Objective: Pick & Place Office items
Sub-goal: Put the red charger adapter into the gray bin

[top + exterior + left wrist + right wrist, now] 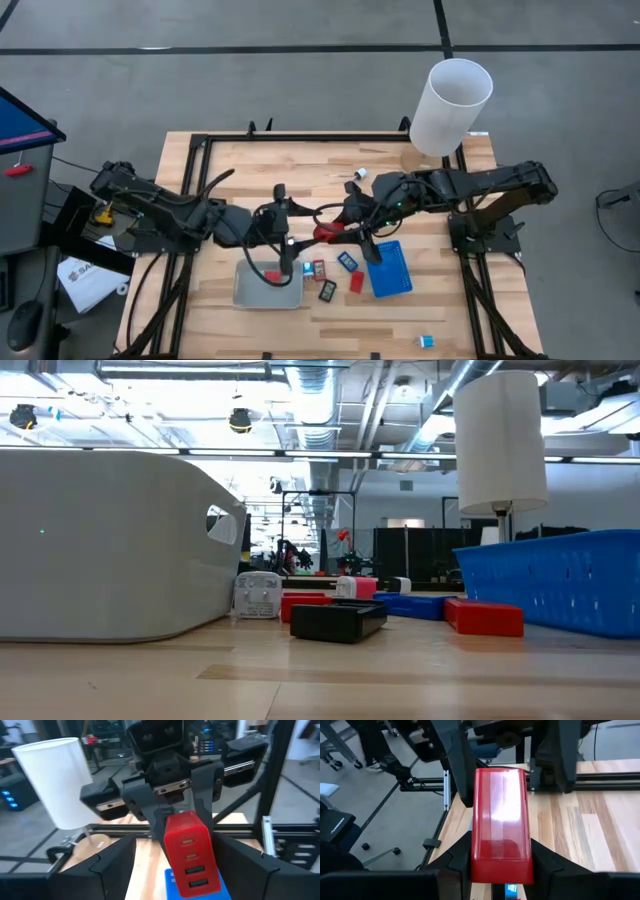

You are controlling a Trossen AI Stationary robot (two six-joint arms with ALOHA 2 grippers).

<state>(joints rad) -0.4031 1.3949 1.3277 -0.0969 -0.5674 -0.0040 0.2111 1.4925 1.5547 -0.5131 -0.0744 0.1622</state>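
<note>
A red block [327,233] with a row of ports on one face hangs over the table's middle, and my right gripper [502,865] is shut on it, reaching in from the right. My left gripper [175,870] faces it from the left and is open. Its fingers [455,765] stand on either side of the block's free end, and I see no touch. Several small office items [347,261] lie flat on the wood between the trays. Another red piece [272,276] lies in the grey tray [245,290]. My right gripper pinches the red block between its two fingers by the long sides [476,855], near the end turned toward the table's right. The fingers come from the right, slanting a little downward, and lie along the block. The block sticks out past them toward the left gripper, lifted clear.
A blue tray [392,268] lies right of the loose items. A tall white cylinder [450,105] stands at the far right corner. A white bit [360,174] lies toward the far edge and a cyan bit [427,342] near the front right. A black frame [300,138] borders the table.
</note>
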